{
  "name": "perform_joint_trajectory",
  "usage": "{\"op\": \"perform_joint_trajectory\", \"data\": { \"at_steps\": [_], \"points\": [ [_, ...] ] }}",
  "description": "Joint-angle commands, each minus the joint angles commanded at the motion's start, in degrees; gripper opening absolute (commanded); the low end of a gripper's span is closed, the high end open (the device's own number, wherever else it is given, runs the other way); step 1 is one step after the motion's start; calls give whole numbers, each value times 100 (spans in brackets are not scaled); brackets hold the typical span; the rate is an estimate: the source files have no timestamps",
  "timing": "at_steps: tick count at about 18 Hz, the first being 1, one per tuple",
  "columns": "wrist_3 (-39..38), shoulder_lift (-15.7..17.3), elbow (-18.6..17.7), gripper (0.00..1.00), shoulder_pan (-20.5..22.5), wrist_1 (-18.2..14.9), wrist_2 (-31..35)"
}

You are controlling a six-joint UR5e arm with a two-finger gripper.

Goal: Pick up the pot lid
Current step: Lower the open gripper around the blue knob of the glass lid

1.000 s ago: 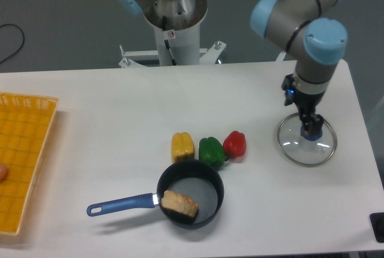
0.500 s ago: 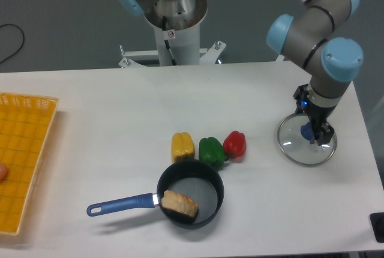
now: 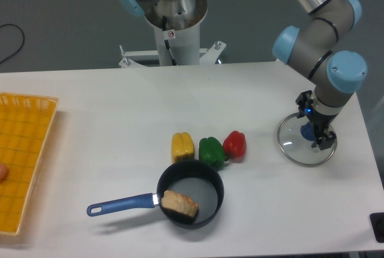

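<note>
Arm's [image 3: 336,66] shifted down and over to the right of the picture since the earlier frame, so the jaws are now right at the lid's knob, while the lid itself hasn't budged. Jaws look open to me, tips spread apart and slanted, one toward the back of the lid and the other nearer its right side. Blue knob [image 3: 307,131] shows by the gap between them, but I can't tell if either tip is actually touching it.

The pot lid [image 3: 294,150] is lying flat on the surface [image 3: 90,120], knob up, over at the right, well apart from the pan and the veggies.

Going out from there, you've got a red pepper-looking thing [image 3: 235,144], then a green one [image 3: 210,151] just beside it, then a yellow one [image 3: 182,147], kind of a loose row. Right below those in the picture is a black pan [image 3: 207,192] with a tan chunk [image 3: 179,203] sitting inside, can't say what it is. Its blue handle [image 3: 123,204] sticks out to the left. Way over at the left edge there's an orange-yellow crate [image 3: 30,150], and a dark cable [image 3: 23,38] curls in above it.
</note>
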Motion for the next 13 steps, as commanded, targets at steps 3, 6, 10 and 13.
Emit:
{"op": "perform_joint_trajectory", "data": {
  "at_steps": [3,6,10,13],
  "points": [
    [0,-9,-9,100,27,9,-9],
    [0,-44,43,100,35,18,-18],
    [105,-53,43,100,53,18,-26],
    [140,-132,43,100,62,140,-26]
  ]
}}
